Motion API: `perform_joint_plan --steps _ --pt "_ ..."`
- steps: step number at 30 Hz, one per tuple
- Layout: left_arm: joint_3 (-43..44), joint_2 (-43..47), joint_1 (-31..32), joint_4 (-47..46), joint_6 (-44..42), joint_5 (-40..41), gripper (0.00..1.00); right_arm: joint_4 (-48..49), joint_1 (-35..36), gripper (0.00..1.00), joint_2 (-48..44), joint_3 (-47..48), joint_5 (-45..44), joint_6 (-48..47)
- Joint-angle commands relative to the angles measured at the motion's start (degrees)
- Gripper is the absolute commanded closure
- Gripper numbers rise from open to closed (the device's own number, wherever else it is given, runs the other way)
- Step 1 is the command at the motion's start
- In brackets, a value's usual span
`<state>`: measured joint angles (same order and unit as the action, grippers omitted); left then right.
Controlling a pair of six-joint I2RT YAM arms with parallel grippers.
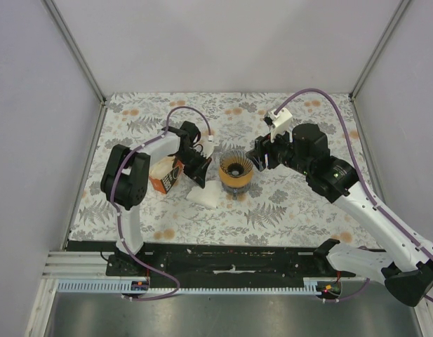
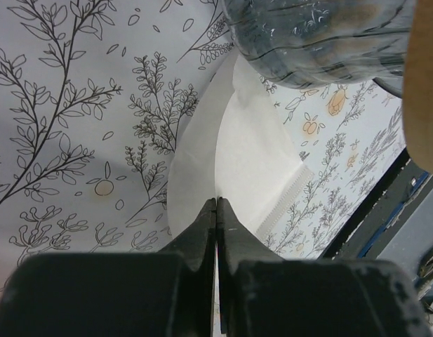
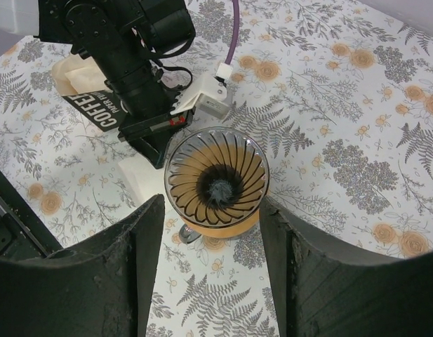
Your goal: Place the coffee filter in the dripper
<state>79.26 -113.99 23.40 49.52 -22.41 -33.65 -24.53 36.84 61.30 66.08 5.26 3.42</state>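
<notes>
The dripper [image 1: 236,168], a dark ribbed see-through cone on an amber-brown ring, stands upright mid-table; it also shows in the right wrist view [image 3: 216,184] and at the top of the left wrist view [image 2: 314,35]. The coffee filter [image 1: 205,196], thin white paper, lies on the cloth to the dripper's left. My left gripper [image 1: 199,175] is shut on the filter's edge [image 2: 217,203]. My right gripper [image 1: 259,160] is open and empty just right of the dripper, its fingers higher than the dripper's rim [image 3: 210,205].
An orange packet of filters [image 1: 165,175] lies left of the left gripper, also in the right wrist view [image 3: 86,109]. The floral cloth [image 1: 286,203] covers the table. A black rail [image 1: 223,253] runs along the near edge. Walls close in the sides and back.
</notes>
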Motion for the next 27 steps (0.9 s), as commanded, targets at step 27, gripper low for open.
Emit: perform_joint_plan --steps 27 --pt "15.3 40.4 16.7 35.9 -43.4 16.5 0.98 -5.6 -0.5 0.02 8.7 15.7 19.1 -4.5"
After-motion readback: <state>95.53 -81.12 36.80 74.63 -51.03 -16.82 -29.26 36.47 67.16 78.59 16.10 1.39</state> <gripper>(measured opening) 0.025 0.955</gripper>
